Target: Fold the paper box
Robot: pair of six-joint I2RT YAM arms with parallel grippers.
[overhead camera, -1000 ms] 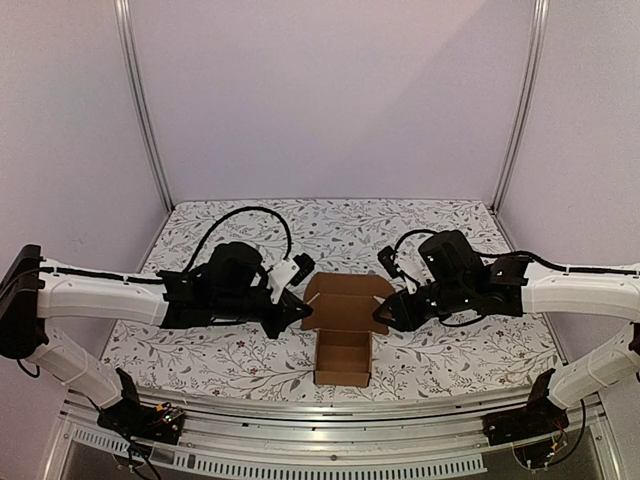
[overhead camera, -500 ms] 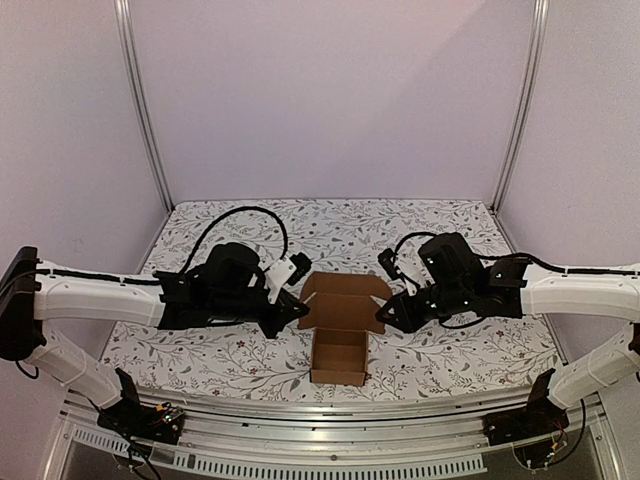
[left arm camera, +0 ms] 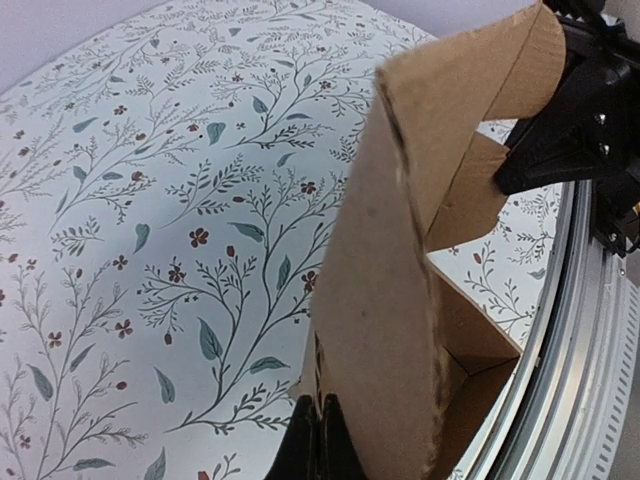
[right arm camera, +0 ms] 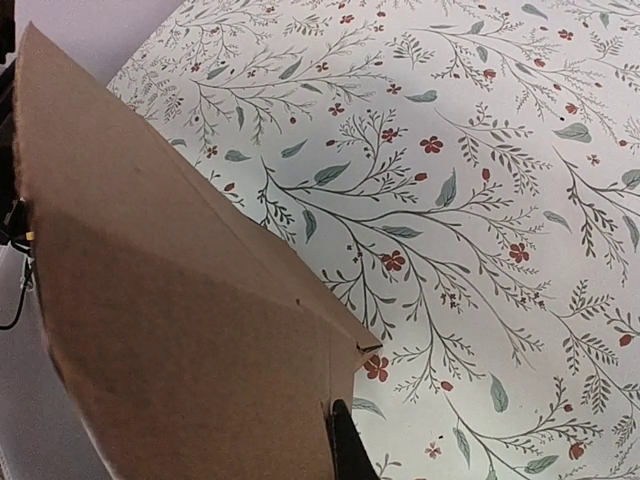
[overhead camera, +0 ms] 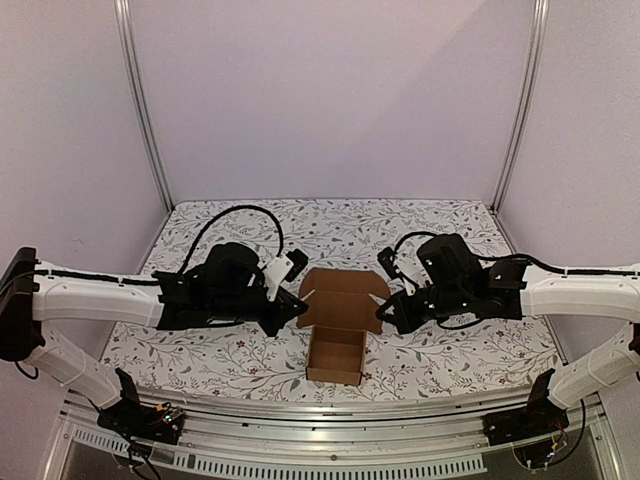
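Paper box (overhead camera: 338, 325) — lower centre of the overhead frame, on the floral counter (overhead camera: 450, 225), between the two arms. Half-formed: the open tray end points toward the bottom edge of the frame, with wider panels and flaps raised behind it.

Counts, large to small: one counter; two arms, left arm (overhead camera: 100, 295) and right arm (overhead camera: 580, 290); one paper box; two tools.

Handling (judged): thin plain cardboard, so very light and easily shoved about on the counter. It wants both sides steadied at once. Stiff across each panel, weak along the creases, so it should fold there when pushed flat-on. Edges would crush or tear under a hard pinch. Surface looks matte, not slippery. Best hold is a flap's free edge close to a crease, one hold per side; pressing mid-panel would likely bow it.

Left tool (overhead camera: 300, 308) — tip at the box's left flap. In the left wrist view the fingertips (left arm camera: 318, 445) sit at bottom centre, pressed together with no gap, and the lower corner of a standing brown panel runs down into them. Reads as closed on that flap's thin edge.

Right tool (overhead camera: 381, 315) — tip at the right flap. In the right wrist view one dark fingertip (right arm camera: 345, 450) shows at bottom centre, with the cardboard corner meeting it. Fully closed, seemingly pinching the flap edge, though the panel hides the contact itself.
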